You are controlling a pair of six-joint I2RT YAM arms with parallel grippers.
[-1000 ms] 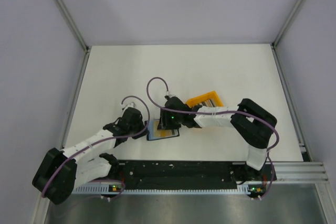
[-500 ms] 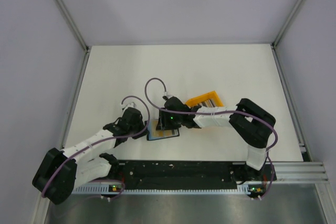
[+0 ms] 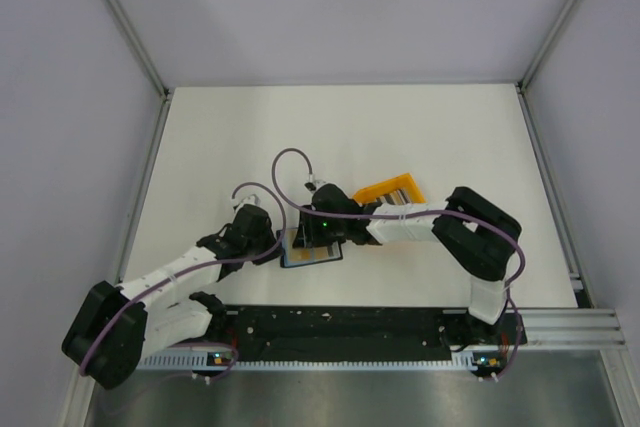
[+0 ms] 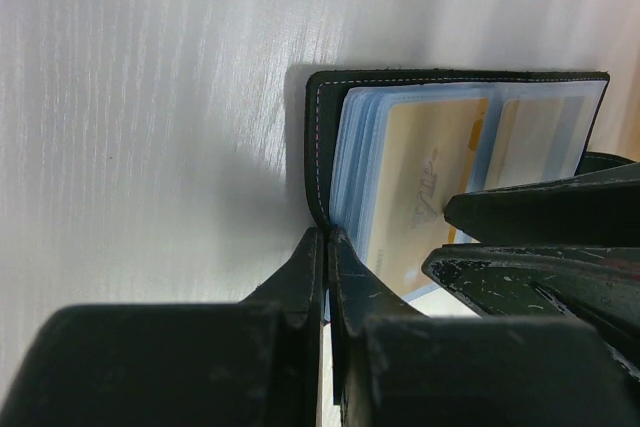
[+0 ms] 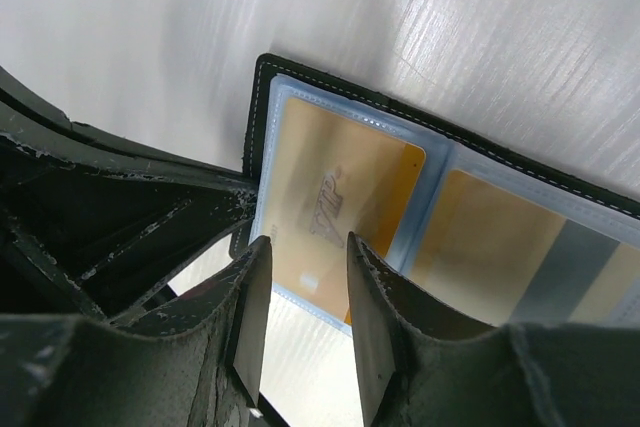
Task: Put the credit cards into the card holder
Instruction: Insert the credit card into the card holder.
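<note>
The black card holder [image 3: 320, 258] lies open on the table, showing pale blue sleeves. My left gripper [image 3: 274, 245] is shut on its black left cover edge, as the left wrist view [image 4: 327, 235] shows. A gold card marked VIP [image 5: 335, 187] sits in the left sleeve, with another gold card [image 5: 490, 247] in the sleeve beside it. My right gripper [image 5: 305, 242] is open, with nothing between its jaws, and hovers just over the VIP card's near edge; in the top view it [image 3: 316, 239] is over the holder. More credit cards [image 3: 397, 190] stand edge-on in an orange bin [image 3: 372, 190].
The orange bin sits just right of the holder, under my right forearm. The two grippers are very close over the holder; my right fingers [image 4: 540, 215] fill the right of the left wrist view. White table all round, walls at the sides.
My right arm has shifted slightly to the left over the holder. The left gripper and the holder have stayed put.
</note>
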